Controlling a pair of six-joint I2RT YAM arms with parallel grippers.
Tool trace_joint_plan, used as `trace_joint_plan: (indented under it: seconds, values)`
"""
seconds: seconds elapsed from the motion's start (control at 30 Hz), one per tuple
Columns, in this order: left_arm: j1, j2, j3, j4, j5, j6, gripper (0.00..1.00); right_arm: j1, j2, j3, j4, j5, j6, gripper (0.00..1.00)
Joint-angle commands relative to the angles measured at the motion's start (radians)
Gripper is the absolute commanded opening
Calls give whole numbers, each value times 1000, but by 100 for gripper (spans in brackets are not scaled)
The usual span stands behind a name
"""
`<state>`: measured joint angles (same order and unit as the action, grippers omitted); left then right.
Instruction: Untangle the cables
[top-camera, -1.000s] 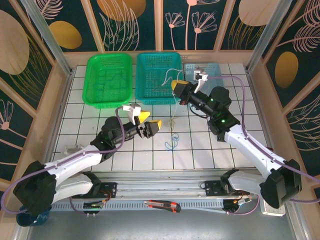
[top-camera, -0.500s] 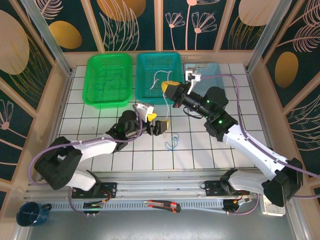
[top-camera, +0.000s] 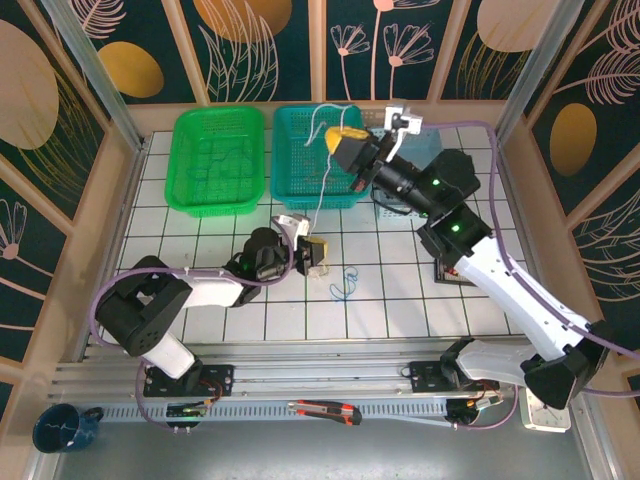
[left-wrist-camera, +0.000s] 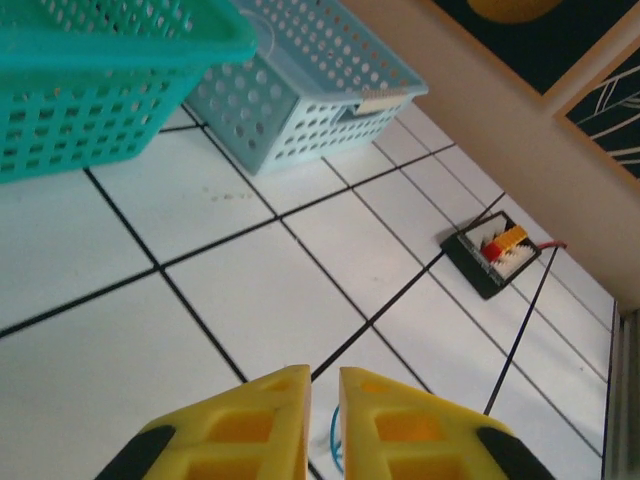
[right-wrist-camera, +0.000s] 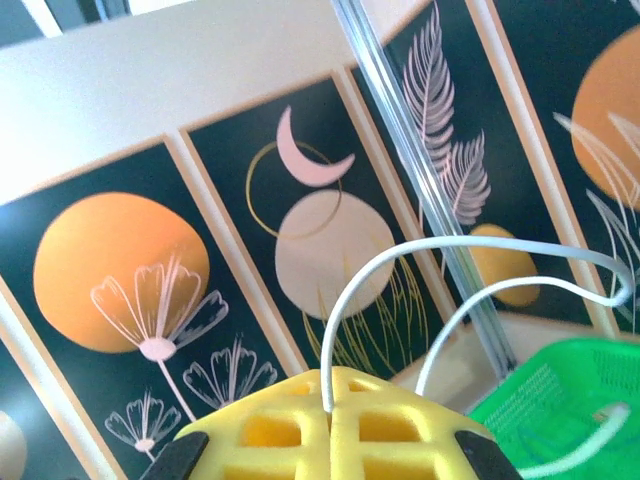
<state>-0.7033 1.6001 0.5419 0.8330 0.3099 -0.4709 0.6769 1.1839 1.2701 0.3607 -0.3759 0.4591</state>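
White cable (top-camera: 321, 175) pinched in right tool (top-camera: 343, 141), above teal basket rim (top-camera: 300, 204)

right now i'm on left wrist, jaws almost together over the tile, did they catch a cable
Observer: Can't tell. On the right wrist view, the right jaws are shut on a white cable.
Operator: where does it run
Observer: From the top, it hangs from the right jaws, above the teal basket, down toward your left jaws.
Operator: anything loose nearby
Observer: A blue cable lies curled on the tile, just right of your left jaws.
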Motion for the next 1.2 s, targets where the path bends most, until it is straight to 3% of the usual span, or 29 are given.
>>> trace_joint_plan:
  seconds: [0.0, 0.4, 0.6, 0.77, 1.0, 1.07, 1.17]
  values:
    - [-4, 19, -40, 69, 15, -15, 22, -47, 11, 77, 60, -46, 36, 0]
    - [-3, 63, -111, 116, 30, -44, 24, -228, -3, 140, 143, -33, 141, 0]
    - [-4, 28, -114, 103, 31, -56, 31, -314, 13, 130, 74, 42, 74, 0]
    - [-3, -47, -106, 72, 31, -77, 51, -407, 52, 89, 39, 107, 15, 0]
    - [-4, -171, -80, -5, 13, -95, 89, -528, 172, 48, 49, 160, -14, 0]
    - [-4, -201, -73, -23, 2, -100, 97, -556, 220, 48, 48, 164, -17, 0]
    - [-3, -238, -54, -57, -13, -107, 99, -590, 314, 50, 35, 151, -18, 0]
